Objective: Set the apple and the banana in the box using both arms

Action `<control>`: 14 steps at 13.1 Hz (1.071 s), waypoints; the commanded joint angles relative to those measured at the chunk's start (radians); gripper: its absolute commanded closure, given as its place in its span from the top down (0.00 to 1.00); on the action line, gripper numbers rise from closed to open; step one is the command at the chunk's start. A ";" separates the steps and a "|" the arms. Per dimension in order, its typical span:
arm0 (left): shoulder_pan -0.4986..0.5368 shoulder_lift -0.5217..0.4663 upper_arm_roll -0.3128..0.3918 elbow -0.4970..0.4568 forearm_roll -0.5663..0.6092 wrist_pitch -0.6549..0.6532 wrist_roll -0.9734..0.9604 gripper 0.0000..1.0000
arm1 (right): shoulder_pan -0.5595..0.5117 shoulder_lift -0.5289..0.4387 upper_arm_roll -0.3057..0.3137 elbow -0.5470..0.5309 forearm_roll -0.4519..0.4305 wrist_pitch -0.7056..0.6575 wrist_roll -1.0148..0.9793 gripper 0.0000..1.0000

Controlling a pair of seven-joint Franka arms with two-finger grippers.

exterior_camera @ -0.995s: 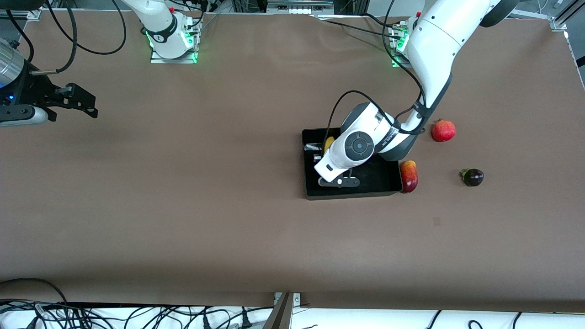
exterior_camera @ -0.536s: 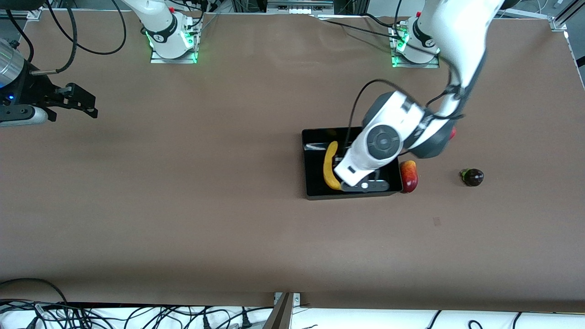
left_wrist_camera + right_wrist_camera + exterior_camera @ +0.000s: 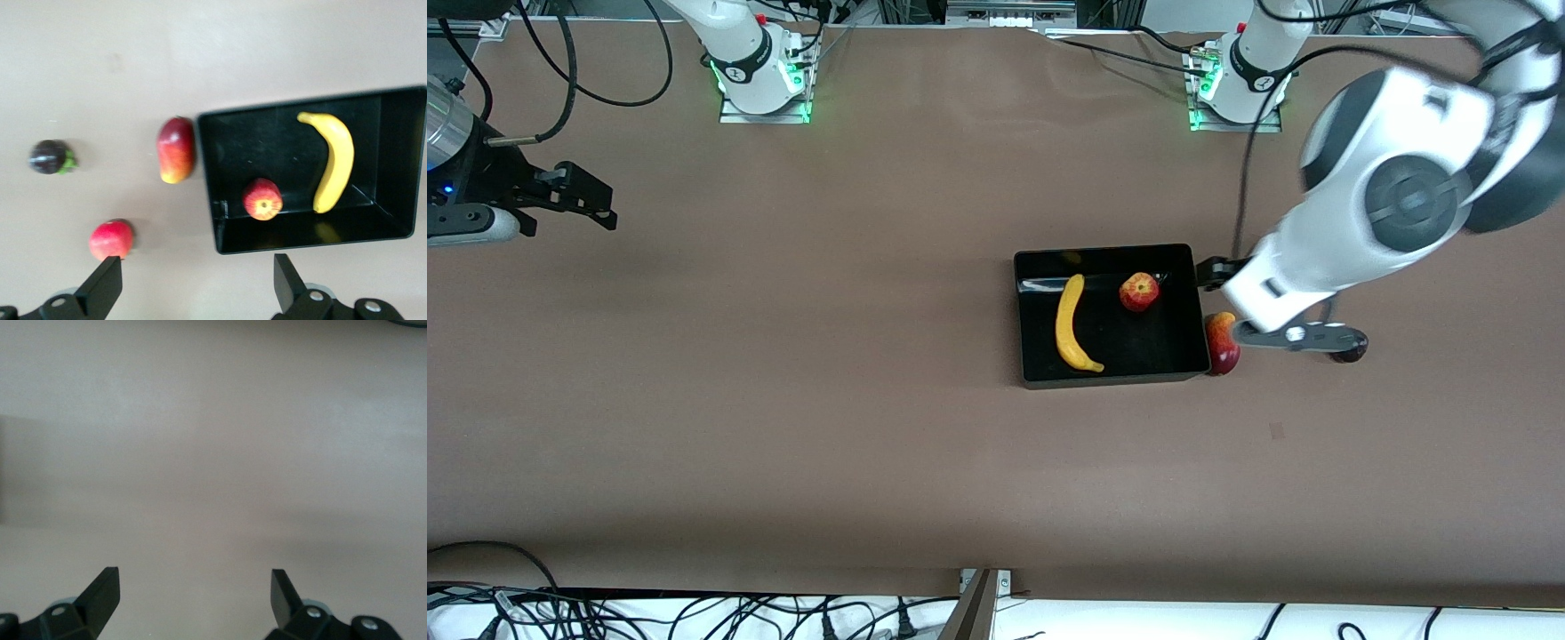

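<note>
Both fruits lie in the box [image 3: 1107, 378]: the banana [image 3: 1071, 323] stretched along the floor toward the right arm's end, the apple [image 3: 1139, 292] apart from it, toward the left arm's end and farther from the front camera than the banana's lower tip. By my judgement the placing is done and what remains is getting the arms clear. The left gripper [image 3: 193, 283] hangs high over the desk [image 3: 783, 400] just off the box's end toward the left arm's base; its fingers [image 3: 103, 283] stand wide apart with nothing between them. The right gripper [image 3: 193, 597] waits over bare desk at the right arm's end, well apart from the box, its fingers equally spread and empty. The main risk now seems to be the loose fruit under the left arm: a red-yellow mango [image 3: 1221, 345] touches or nearly touches the box wall, a dark plum [image 3: 48, 157] and a red pomegranate [image 3: 110, 240] lie nearby. A low sweep could knock one, or nudge the mango against the box and shift it. The apple might roll on the glossy floor if the box is jolted.
</note>
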 commanded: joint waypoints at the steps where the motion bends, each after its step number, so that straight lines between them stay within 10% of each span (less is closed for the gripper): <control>1: -0.012 -0.151 0.109 -0.112 -0.039 0.009 0.117 1.00 | -0.007 0.007 0.006 0.019 -0.011 -0.006 -0.012 1.00; 6: 0.064 -0.461 0.189 -0.476 -0.091 0.260 0.236 1.00 | -0.007 0.007 0.006 0.019 -0.011 -0.006 -0.012 1.00; 14: 0.032 -0.380 0.225 -0.311 -0.076 0.026 0.243 1.00 | -0.007 0.007 0.006 0.019 -0.011 -0.006 -0.012 1.00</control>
